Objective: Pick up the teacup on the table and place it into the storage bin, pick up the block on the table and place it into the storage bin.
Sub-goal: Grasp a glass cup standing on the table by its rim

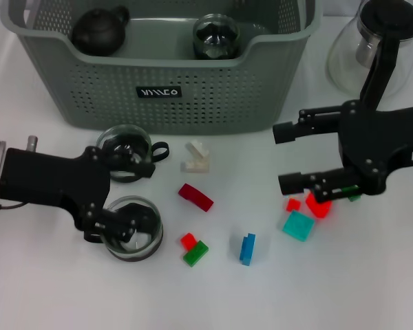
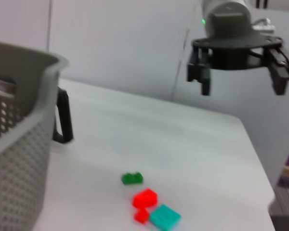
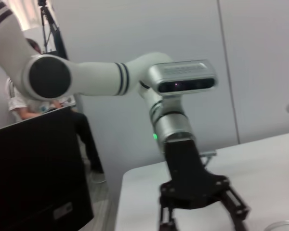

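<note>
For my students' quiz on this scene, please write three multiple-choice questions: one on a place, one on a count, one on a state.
1. How many glass teacups stand on the table? A one. B two. C four.
2. Where is the black teapot? A on the table. B in the bin. C in an end effector.
3. The right end effector is: A open and empty. B shut on a block. C shut on a teacup.
Key: 1B, both sit by the left end effector; 2B, it lies inside the bin's walls; 3A, its fingers are spread with nothing between.
</note>
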Motion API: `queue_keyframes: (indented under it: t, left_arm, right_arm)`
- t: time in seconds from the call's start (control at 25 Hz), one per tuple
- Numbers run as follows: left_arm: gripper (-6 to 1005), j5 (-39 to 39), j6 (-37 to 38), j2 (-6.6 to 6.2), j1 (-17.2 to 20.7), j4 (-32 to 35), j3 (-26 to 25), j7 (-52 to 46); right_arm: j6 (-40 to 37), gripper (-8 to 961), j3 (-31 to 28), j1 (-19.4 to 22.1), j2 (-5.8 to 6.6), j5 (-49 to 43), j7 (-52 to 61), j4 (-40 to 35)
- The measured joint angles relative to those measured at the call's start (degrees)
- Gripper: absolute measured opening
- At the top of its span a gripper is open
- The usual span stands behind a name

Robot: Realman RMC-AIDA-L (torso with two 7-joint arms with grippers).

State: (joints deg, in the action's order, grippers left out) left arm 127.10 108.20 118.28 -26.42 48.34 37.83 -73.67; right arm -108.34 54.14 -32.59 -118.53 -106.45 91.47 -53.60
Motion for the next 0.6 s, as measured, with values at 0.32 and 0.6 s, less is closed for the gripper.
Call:
queue_keyframes:
  t: [0.32, 0.6]
  left_arm:
    - [844, 6.38, 2.47, 3.15, 1.09, 10.59, 2.83, -1.17]
    - [842, 13.89, 4.11, 5.94, 1.73, 25.86, 9.59, -9.71]
  right_arm:
    - [5.3, 801, 0.06, -2.07, -0.45, 0.03, -0.71, 5.11]
    - [8.75, 802, 0.68, -5.17, -0.85, -0.06, -0.56, 9.5]
